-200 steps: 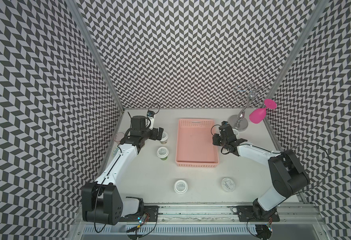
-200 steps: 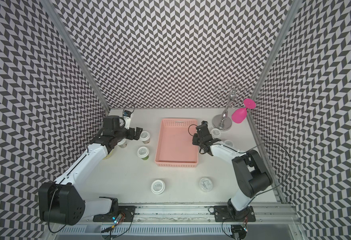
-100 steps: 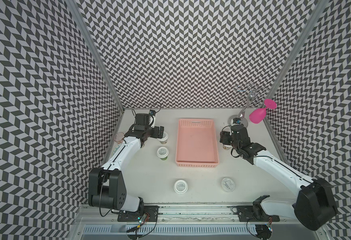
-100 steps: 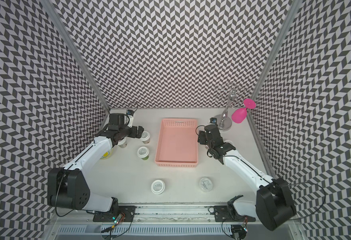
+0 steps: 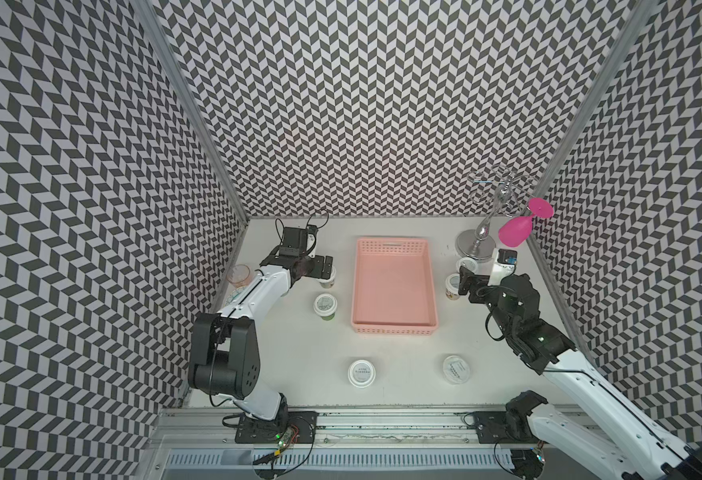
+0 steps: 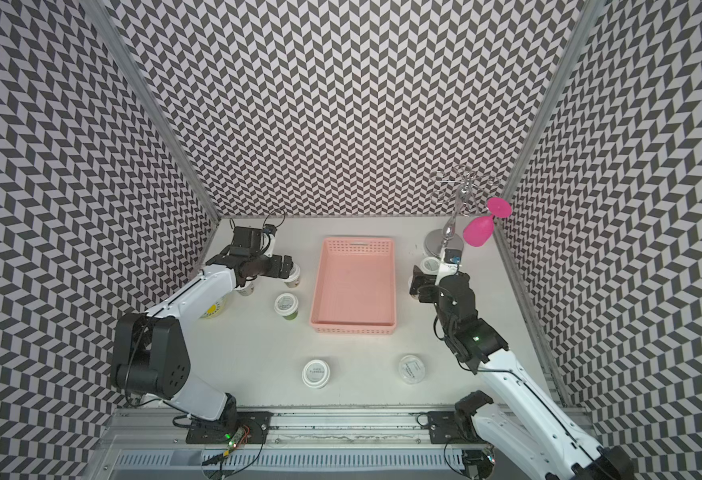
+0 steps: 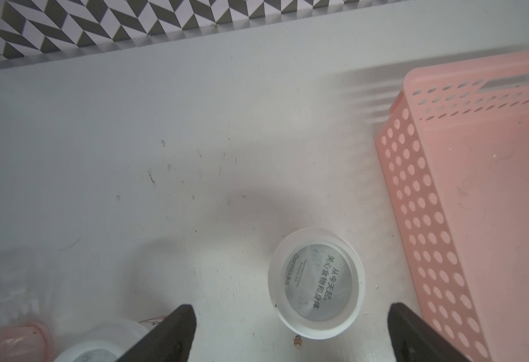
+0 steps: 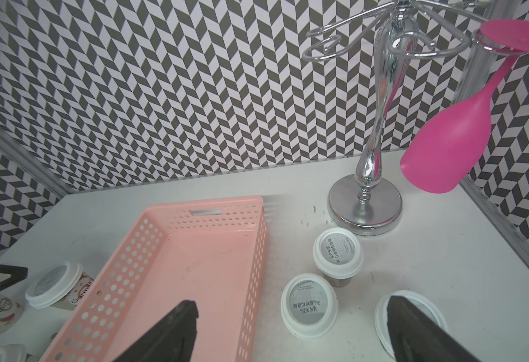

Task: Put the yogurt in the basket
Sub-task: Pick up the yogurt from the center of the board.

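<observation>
The salmon-pink basket (image 5: 392,286) (image 6: 353,286) sits mid-table with nothing in it. Yogurt cups stand around it: at least three to its left (image 5: 325,305) (image 5: 327,279), two near the front (image 5: 360,373) (image 5: 455,369), and others to its right (image 5: 451,284) (image 5: 466,264). My left gripper (image 5: 325,268) (image 7: 291,313) hangs open over a white-lidded cup (image 7: 316,282) beside the basket wall (image 7: 429,203). My right gripper (image 5: 465,282) (image 8: 291,308) is open, with a cup (image 8: 308,310) between its fingers, untouched. Another cup (image 8: 410,313) is half hidden behind one finger.
A chrome glass stand (image 5: 476,247) (image 8: 366,213) with a hanging magenta wine glass (image 5: 515,230) (image 8: 451,147) stands at the back right, close to the right-hand cups. A clear pinkish tumbler (image 5: 239,275) sits by the left wall. Patterned walls enclose three sides.
My right gripper has opened wide and moved from the basket's right edge out over the cups on the right; its elbow swung toward the front. The left gripper stayed open and came down a little.
</observation>
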Controlling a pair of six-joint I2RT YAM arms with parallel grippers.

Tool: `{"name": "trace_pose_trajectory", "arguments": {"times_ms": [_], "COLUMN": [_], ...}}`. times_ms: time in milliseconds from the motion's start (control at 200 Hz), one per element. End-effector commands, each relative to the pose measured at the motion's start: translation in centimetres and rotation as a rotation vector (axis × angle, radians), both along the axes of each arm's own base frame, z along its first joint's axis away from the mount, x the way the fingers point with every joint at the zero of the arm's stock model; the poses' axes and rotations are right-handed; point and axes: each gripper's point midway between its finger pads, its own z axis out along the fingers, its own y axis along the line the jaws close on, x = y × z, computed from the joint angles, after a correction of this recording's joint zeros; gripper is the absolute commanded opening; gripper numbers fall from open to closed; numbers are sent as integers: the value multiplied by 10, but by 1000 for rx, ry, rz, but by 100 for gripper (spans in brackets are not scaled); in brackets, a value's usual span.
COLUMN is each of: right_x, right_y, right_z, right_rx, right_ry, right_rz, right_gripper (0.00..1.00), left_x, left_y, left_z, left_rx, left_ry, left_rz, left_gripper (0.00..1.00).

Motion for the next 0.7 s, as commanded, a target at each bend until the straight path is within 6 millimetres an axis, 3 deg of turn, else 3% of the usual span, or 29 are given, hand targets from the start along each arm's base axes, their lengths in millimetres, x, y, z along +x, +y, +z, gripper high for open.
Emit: {"name": "trace_pose_trajectory", "arguments": {"times_ms": [0,350,696], "right_x": [1,2,2], "right_y": [-5,-3,-2], "right_z": [21,19,17], "right_rx": [14,18,14], "right_ry": [-91,-89,-87], "right_rz": [-29,-19,-17], "right_gripper": [98,100,99], "left_x": [4,5,10], "left_y": [-5,-19,-19], "left_z": [0,-25,-38], "left_rx": [14,29,35], "left_ry": [10,67,103], "left_rz": [12,2,19], "left_gripper": [100,100,98]}}
